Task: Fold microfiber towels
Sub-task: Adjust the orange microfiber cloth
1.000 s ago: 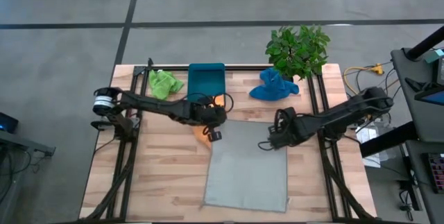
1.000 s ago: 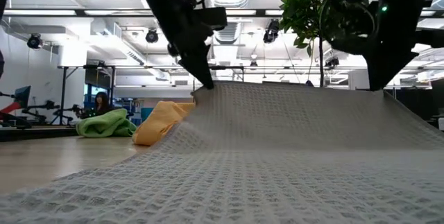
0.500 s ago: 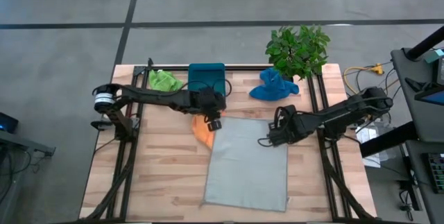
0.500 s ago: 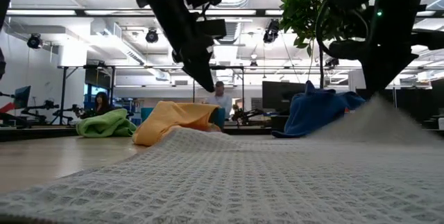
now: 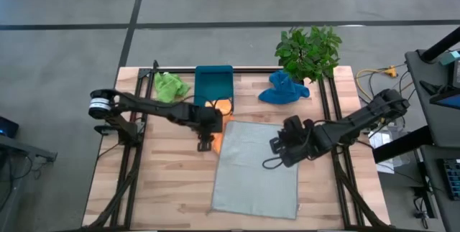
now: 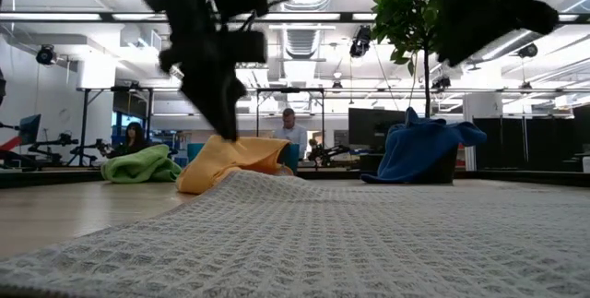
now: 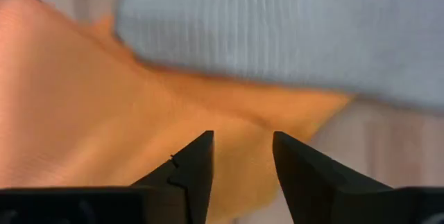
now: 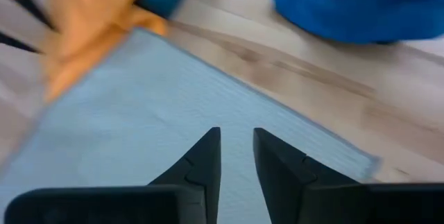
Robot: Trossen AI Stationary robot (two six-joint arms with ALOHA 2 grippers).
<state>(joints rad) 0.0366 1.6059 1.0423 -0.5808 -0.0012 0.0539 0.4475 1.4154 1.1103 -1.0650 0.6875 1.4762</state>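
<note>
The grey towel (image 5: 255,164) lies spread flat in the middle of the table. At its far left corner lies the crumpled orange towel (image 5: 223,108). My left gripper (image 5: 205,143) hovers open over the orange towel (image 7: 104,113), touching nothing. My right gripper (image 5: 274,148) hangs over the grey towel's (image 8: 173,134) far right part, its fingers a little apart and holding nothing. The lime green towel (image 5: 169,86) and the blue towel (image 5: 282,89) lie bunched along the far edge.
A teal tray (image 5: 214,82) stands at the far edge between the green and blue towels. A potted plant (image 5: 309,49) sits at the far right corner. Bare wood shows left of the grey towel and along the near edge.
Both grippers have opened and let go of the grey towel's far edge, the left one first. That edge, held raised a second ago, now lies flat. My left gripper has gone toward the table's left over the orange towel; my right gripper has risen.
</note>
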